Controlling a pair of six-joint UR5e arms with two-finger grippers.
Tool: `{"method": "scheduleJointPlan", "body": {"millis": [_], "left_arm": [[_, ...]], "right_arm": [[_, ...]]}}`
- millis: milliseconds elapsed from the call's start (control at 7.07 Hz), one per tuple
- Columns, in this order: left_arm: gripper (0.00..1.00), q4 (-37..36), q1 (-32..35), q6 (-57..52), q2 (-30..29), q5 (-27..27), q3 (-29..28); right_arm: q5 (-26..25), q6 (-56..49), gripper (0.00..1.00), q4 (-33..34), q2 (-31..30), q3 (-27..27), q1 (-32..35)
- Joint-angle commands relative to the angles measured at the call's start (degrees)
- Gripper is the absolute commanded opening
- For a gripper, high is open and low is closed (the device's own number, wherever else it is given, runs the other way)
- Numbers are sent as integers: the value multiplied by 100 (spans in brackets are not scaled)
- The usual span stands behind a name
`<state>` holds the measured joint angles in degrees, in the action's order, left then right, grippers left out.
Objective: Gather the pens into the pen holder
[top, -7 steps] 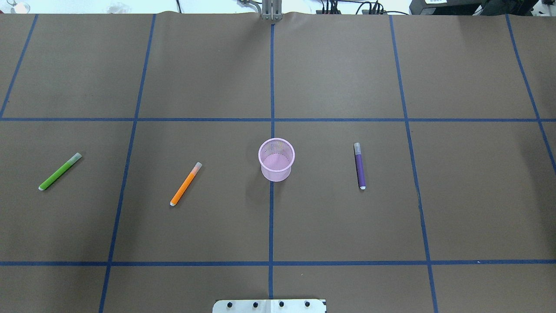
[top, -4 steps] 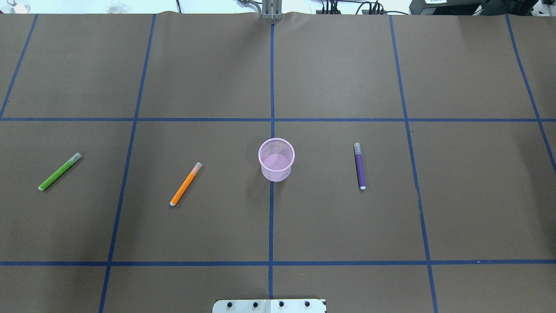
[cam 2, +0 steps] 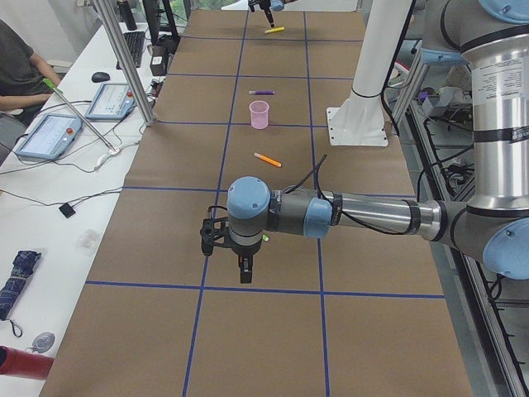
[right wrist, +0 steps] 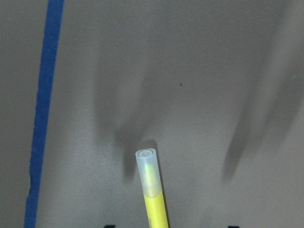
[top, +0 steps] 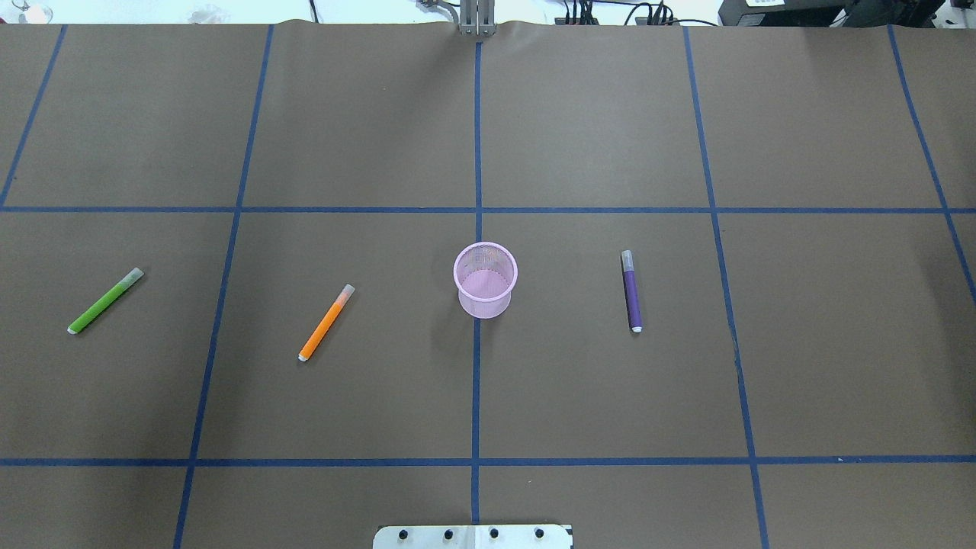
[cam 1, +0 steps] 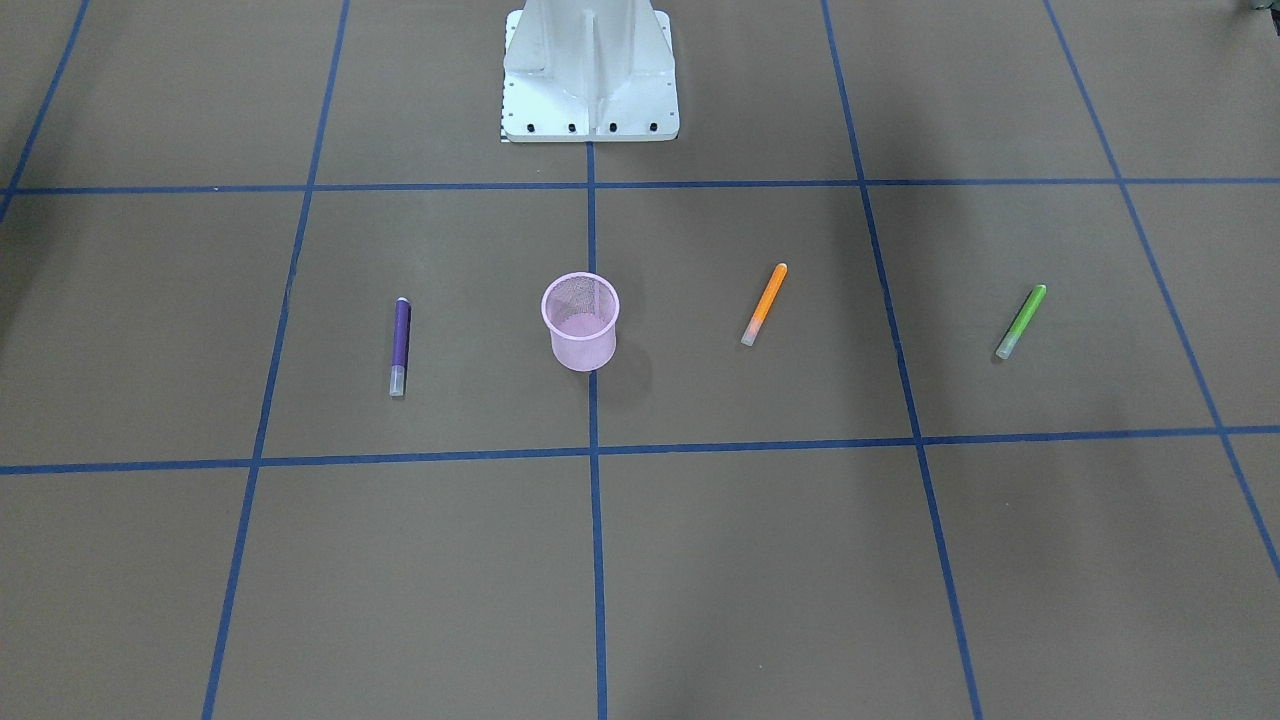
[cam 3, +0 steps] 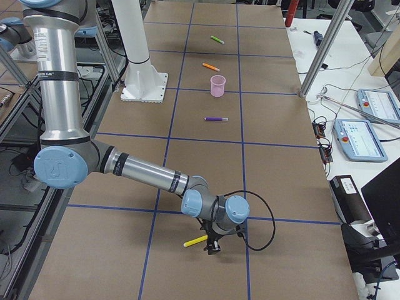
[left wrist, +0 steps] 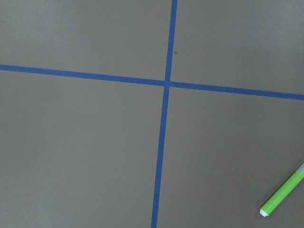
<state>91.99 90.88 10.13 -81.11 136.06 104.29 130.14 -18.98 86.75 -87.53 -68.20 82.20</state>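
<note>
Pink round wire-mesh cup: upright, mouth up, nothing inside. It sits at the centre of the overhead frame, on the middle blue tape line of the brown papered surface. Probably centred so either arm can reach it.

Pens are slim plastic sticks with pale caps; none is in the cup. Three lie flat:
- purple pen, right of centre
- orange pen, left of centre
- green pen, far left

Yellow pen: lower middle of the right-side view, well apart from the others.

Left pincer: hangs over the surface near the green pen, likely lining up a pick. Wide open.

Right pincer: low at the yellow pen. Open, not gripping it.

Count: four pens, one cup, two arms.
</note>
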Motion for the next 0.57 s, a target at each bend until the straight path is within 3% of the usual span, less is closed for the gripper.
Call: {"method": "scheduleJointPlan", "body": {"millis": [0,424], "left_arm": [[100,3,0,-3,8,0,-5],[100,3,0,-3,17,0,4]], "right_arm": [[-6,-17,83,0,-9,35,-46],[-24,-18,83,0,-9,35,-292]]}}
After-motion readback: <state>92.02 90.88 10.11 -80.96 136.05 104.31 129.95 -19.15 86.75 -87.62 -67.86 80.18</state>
